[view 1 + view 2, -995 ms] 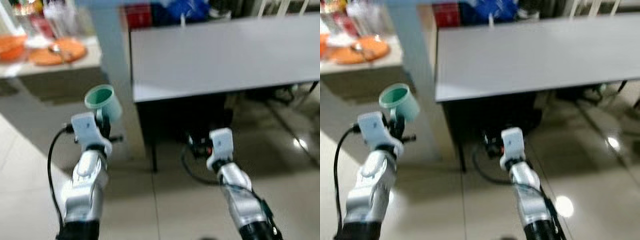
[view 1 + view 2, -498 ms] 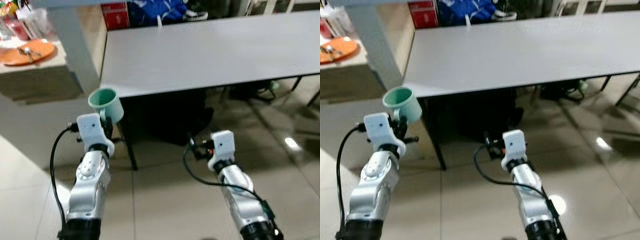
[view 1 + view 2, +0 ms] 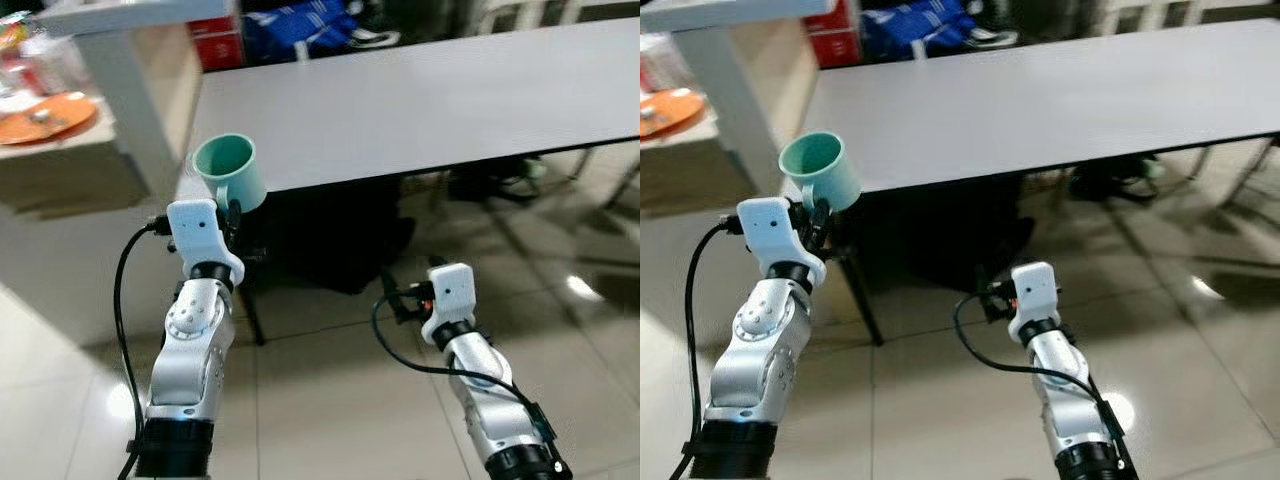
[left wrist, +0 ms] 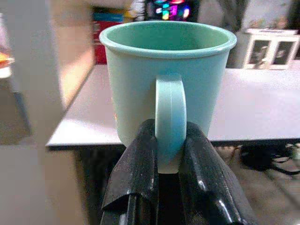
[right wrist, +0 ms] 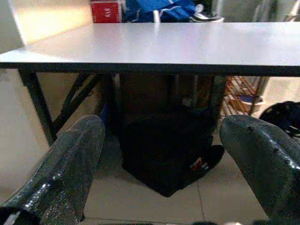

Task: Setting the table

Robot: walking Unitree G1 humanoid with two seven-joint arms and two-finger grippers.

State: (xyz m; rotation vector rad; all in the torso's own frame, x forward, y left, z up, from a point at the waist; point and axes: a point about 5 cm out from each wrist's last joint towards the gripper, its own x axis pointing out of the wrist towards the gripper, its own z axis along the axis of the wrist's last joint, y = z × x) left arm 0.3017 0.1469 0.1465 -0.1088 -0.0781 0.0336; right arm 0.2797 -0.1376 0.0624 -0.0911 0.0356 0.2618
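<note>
Mug (image 4: 166,79), mint green, sits up in the air in the left gripper (image 4: 169,154), just at the near left corner of the grey table (image 3: 420,100). The two black fingers (image 4: 138,171) are squeezed together on the handle, one on each side of it. The mug stands straight up with its open mouth on top, and it looks empty inside.

It looks hard and smooth, like plastic or pottery, so it should not bend. It seems light, since one thin handle is enough to carry it. The handle is a good place to hold, but the shiny sides could slip, and the mug might swing or twist if the arm moves fast. If it is pottery, it could crack on the hard floor tiles (image 3: 330,400) if dropped.

The right gripper (image 5: 164,154) is held out level, at about table height and in front of the table, with its fingers wide apart and nothing between them. A black bag (image 5: 164,150) lies under the table.

An orange plate (image 3: 45,118) rests on a counter far to the left.

Compared with a second ago, the table edge is closer and the picture is sharper. The mug has gone up higher, now level with the table top and right by its corner.
</note>
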